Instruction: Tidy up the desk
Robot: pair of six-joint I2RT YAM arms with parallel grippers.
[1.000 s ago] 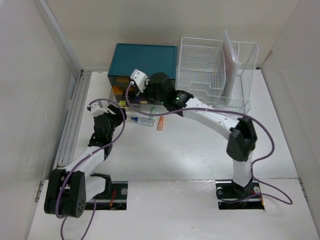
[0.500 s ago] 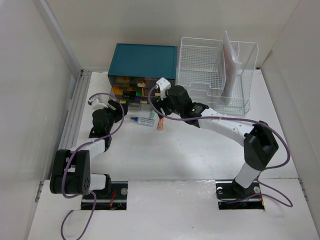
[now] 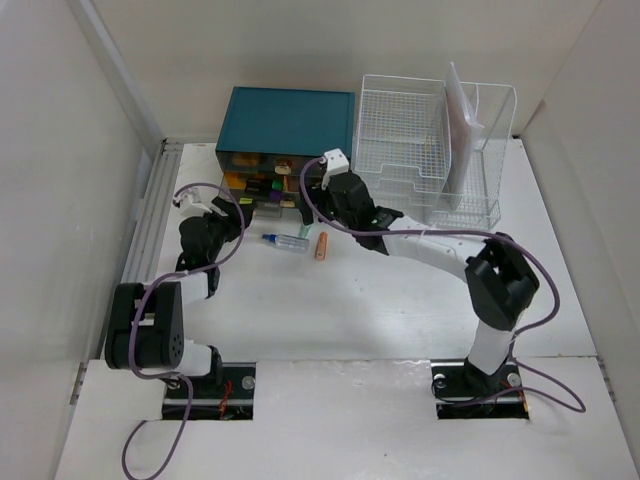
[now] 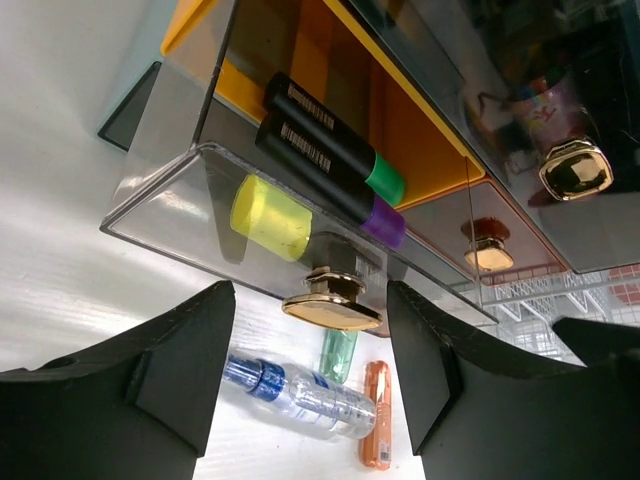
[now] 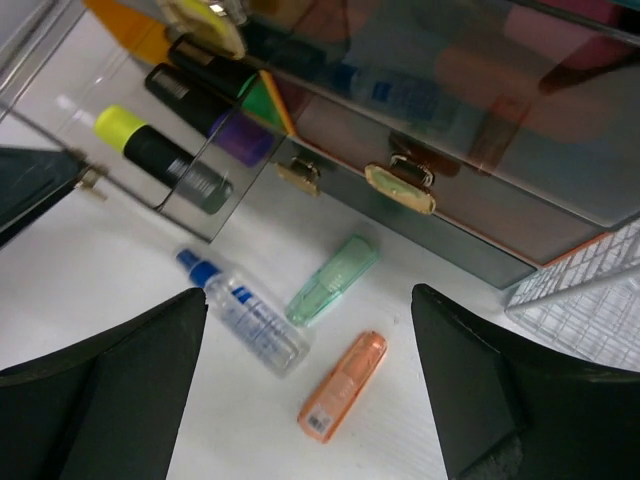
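Note:
On the white desk (image 3: 380, 300), in front of the drawers, lie a clear spray bottle (image 5: 245, 315) with a blue cap, a green case (image 5: 333, 280) and an orange case (image 5: 343, 385). My right gripper (image 5: 310, 330) hangs open and empty above them. The middle-left clear drawer (image 4: 190, 190) is pulled out and holds a yellow highlighter (image 4: 272, 217) and two black ones. Its gold knob (image 4: 332, 305) sits between the fingers of my left gripper (image 4: 310, 330). That gripper is open, with a gap on each side of the knob. From above, the left gripper (image 3: 225, 212) is at the drawer's left corner.
The teal drawer cabinet (image 3: 290, 120) stands at the back, with more clear drawers and gold knobs (image 4: 575, 168). A white wire basket (image 3: 430, 150) holding papers stands to its right. A grey rail (image 3: 145, 230) runs along the desk's left edge. Walls close in on three sides.
My right gripper has drawn back from the drawers and opened wide. The green case now lies next to the bottle. My left arm has moved forward at the elbow, its gripper still at the drawer.

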